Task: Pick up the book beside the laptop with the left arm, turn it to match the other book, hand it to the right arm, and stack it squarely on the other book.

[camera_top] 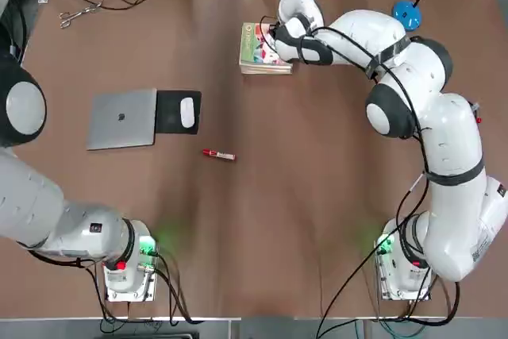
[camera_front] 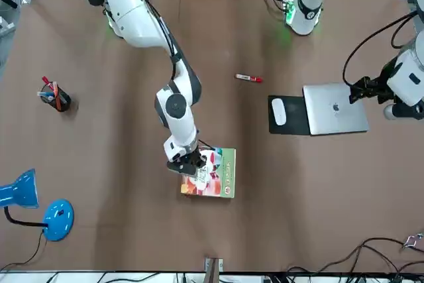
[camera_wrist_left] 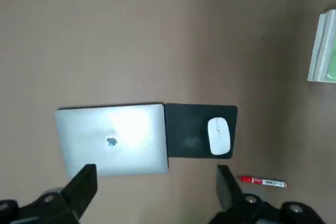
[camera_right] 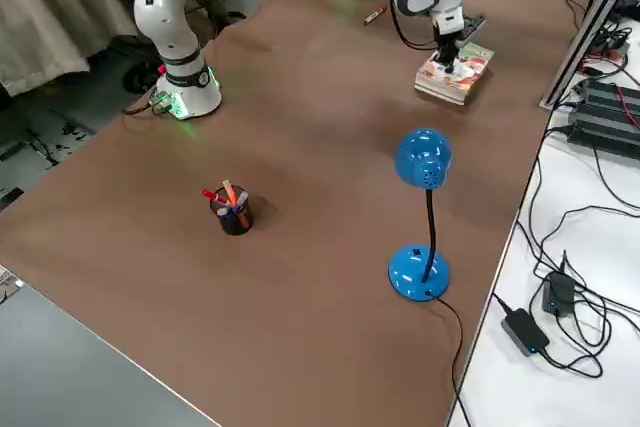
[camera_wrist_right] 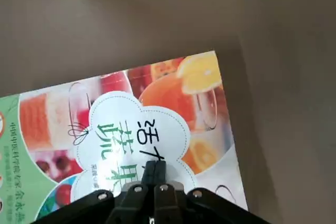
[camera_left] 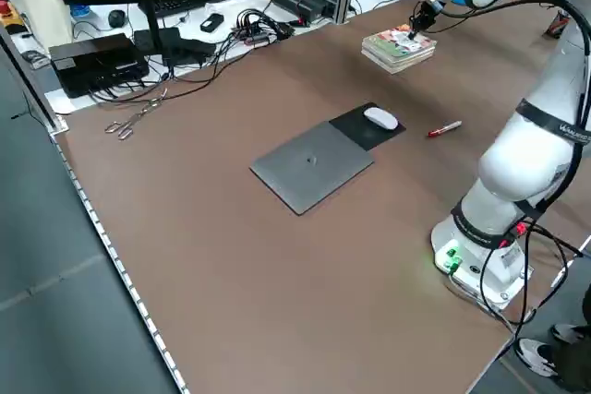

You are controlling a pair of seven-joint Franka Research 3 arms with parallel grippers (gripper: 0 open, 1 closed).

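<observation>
While green characters mark the book [camera_wrist_right: 126, 145]; laptop [camera_wrist_left: 113, 139] logo shows

Two stacked books [camera_top: 264, 47], one laptop [camera_top: 122, 118], one mouse [camera_top: 187, 112], one marker [camera_top: 218, 154], one lamp [camera_right: 422, 212].

You have open tabletop [camera_top: 317, 196] across the middle and near the arm bases; only a red marker [camera_top: 218, 154] lies there. On your left the laptop [camera_top: 122, 118] and the mouse pad [camera_top: 169, 111] with its mouse [camera_top: 187, 113] take up the ground. At the far edge the book [camera_top: 258, 45] tops a stack, and the right gripper [camera_front: 190, 162], fingers together, sits on its cover, blocking any approach from above. Far right stand a blue lamp [camera_right: 424, 209] and a pen cup [camera_right: 232, 211].
</observation>
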